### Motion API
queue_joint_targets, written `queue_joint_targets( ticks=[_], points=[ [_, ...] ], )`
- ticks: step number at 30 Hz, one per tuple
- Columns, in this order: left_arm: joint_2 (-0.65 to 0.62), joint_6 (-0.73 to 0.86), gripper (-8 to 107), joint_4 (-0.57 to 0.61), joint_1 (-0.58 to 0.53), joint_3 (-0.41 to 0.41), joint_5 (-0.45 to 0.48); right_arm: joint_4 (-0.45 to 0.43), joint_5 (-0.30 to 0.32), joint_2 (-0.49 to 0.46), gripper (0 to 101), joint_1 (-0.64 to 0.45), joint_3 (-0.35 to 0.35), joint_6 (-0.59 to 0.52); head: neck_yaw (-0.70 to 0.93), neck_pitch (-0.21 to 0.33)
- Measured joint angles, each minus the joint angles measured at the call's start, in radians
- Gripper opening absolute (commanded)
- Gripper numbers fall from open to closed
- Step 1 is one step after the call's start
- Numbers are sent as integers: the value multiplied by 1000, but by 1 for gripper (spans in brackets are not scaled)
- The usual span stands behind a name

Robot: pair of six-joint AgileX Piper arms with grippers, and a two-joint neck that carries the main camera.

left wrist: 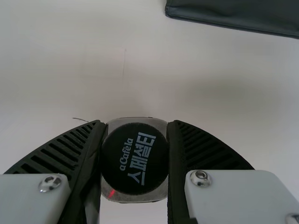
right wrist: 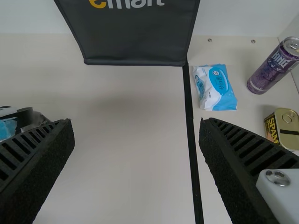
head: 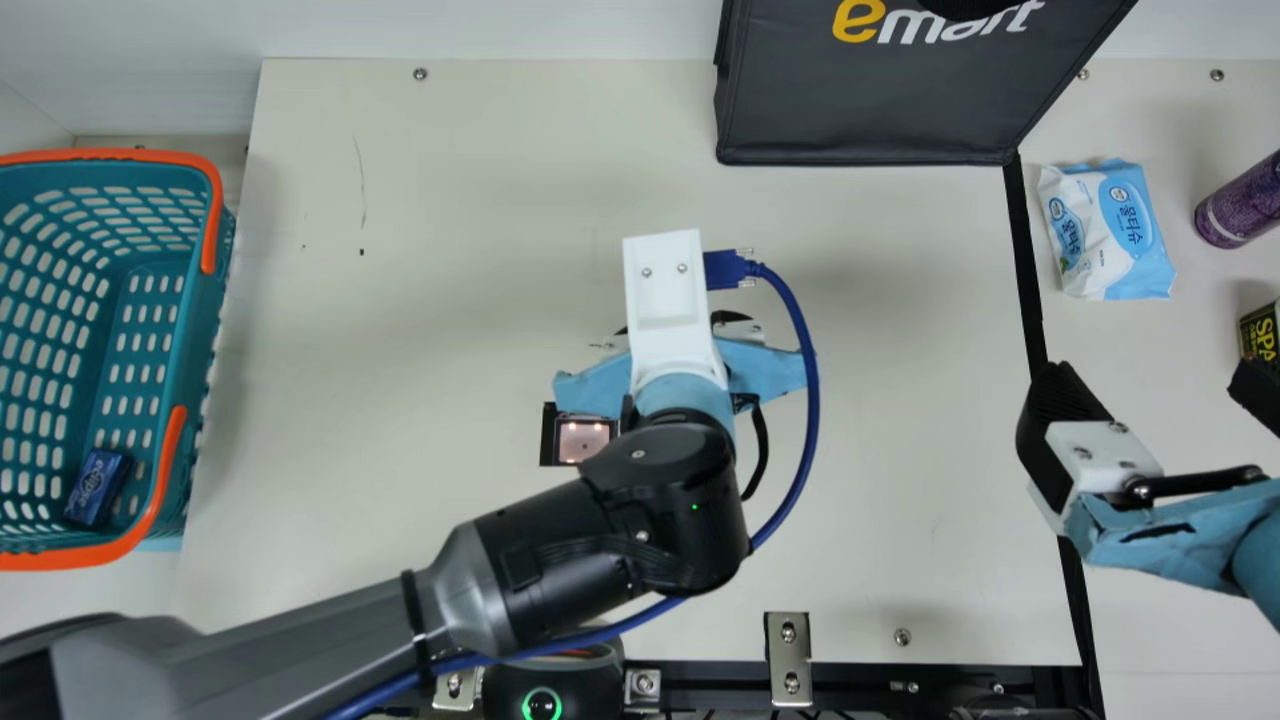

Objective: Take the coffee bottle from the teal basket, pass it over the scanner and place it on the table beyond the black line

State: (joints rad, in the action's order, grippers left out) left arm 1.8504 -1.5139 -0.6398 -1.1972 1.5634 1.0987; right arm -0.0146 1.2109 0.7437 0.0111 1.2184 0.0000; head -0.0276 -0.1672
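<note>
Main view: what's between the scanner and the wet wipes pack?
Main view, from scanner to wet wipes pack: left arm, blue cable, cream tabletop, then the black line.

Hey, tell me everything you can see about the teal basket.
The teal basket stands upright and open-topped at the main view's left, beside the cream table's left edge, and is partly cut off by the picture's edge. It looks like moulded plastic, its walls pierced with rows of rounded slots. Two orange handles are folded down, curving around the rim at its far and near ends. Inside, in the near right corner, lies a small dark blue pack. No part of the robot touches it.
</note>
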Motion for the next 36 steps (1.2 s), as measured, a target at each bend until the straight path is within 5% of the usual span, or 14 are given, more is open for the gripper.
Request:
queue_joint_targets(
  ticks=[13,22,36],
  points=[
    [54,9,59,21,-6,54,14,0,0,0,95,0,0,0,0,0],
    [-4,138,89,78,-6,-20,-50,0,0,0,95,0,0,0,0,0],
    [-201,462,90,181,27,-278,-137,0,0,0,95,0,0,0,-2,0]
  ],
)
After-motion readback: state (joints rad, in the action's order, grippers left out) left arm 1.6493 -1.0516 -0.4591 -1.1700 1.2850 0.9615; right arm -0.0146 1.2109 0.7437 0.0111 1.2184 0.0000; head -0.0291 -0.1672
